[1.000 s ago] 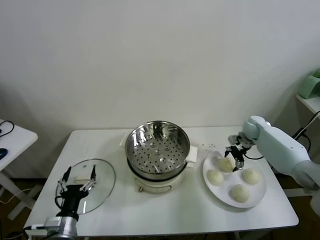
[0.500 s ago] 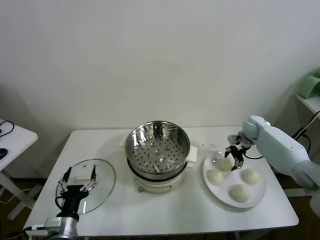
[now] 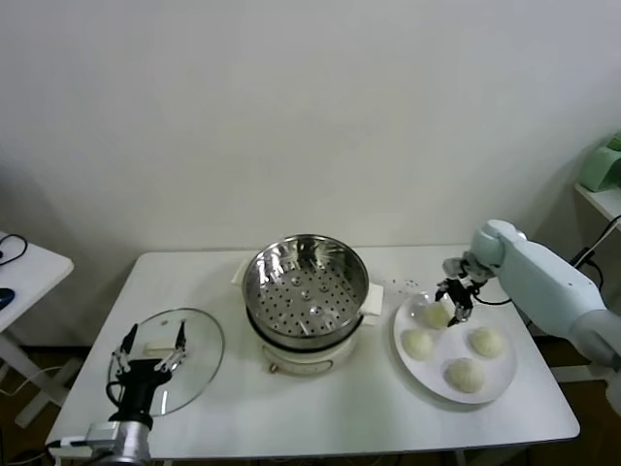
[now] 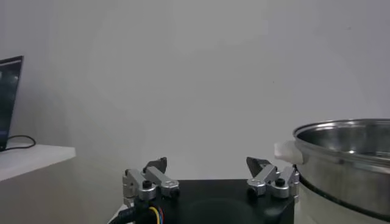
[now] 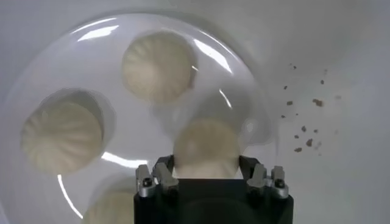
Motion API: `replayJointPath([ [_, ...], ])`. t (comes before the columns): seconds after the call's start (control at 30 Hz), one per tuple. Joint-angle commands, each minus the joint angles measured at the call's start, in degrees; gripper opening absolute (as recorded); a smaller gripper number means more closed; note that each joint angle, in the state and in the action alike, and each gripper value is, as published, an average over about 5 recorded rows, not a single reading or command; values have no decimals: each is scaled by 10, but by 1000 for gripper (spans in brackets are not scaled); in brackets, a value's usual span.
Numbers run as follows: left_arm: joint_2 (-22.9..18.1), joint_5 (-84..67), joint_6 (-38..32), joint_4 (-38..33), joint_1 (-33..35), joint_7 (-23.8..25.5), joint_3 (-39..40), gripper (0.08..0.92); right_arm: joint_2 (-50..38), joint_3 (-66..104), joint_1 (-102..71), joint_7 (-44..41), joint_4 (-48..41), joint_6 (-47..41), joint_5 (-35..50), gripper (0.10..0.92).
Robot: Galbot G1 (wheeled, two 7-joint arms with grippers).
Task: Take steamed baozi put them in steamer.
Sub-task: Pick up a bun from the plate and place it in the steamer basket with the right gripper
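The steel steamer (image 3: 306, 282) stands on its cream pot base mid-table, with nothing in it; its rim also shows in the left wrist view (image 4: 347, 158). A white plate (image 3: 400, 340) to its right holds three baozi (image 3: 418, 344), (image 3: 486, 342), (image 3: 466, 374). My right gripper (image 3: 450, 307) is shut on a fourth baozi (image 3: 436, 315) at the plate's far edge. In the right wrist view the gripper (image 5: 207, 169) clasps that baozi (image 5: 206, 146) above the plate (image 5: 91, 27); two others (image 5: 158, 66), (image 5: 61, 137) lie beyond. My left gripper (image 3: 152, 345) is open and idle over the glass lid (image 3: 199, 364).
Dark crumbs (image 3: 403, 284) lie on the table between steamer and plate. A white side table (image 3: 29, 262) stands at the far left. A green object (image 3: 604, 165) sits on a shelf at the far right.
My right gripper has closed in on the far baozi, and the baozi has risen slightly off the plate. The left arm has not moved.
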Motion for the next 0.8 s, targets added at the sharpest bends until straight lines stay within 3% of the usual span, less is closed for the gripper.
replayJointPath([
  [0.03, 0, 1, 0, -2, 2, 1, 0, 823, -11, -91, 133, -4, 69, 17, 41, 698],
  [0.33, -3, 9, 0, -8, 8, 2, 5, 823, 27, -193, 313, -18, 172, 66, 75, 696],
  [0.6, -7, 2, 8, -14, 12, -6, 9, 823, 89, -192, 320, -16, 273, 106, -13, 704],
  [0.8, -6, -3, 11, -21, 17, -8, 6, 823, 167, -173, 258, -9, 259, 128, -80, 698],
])
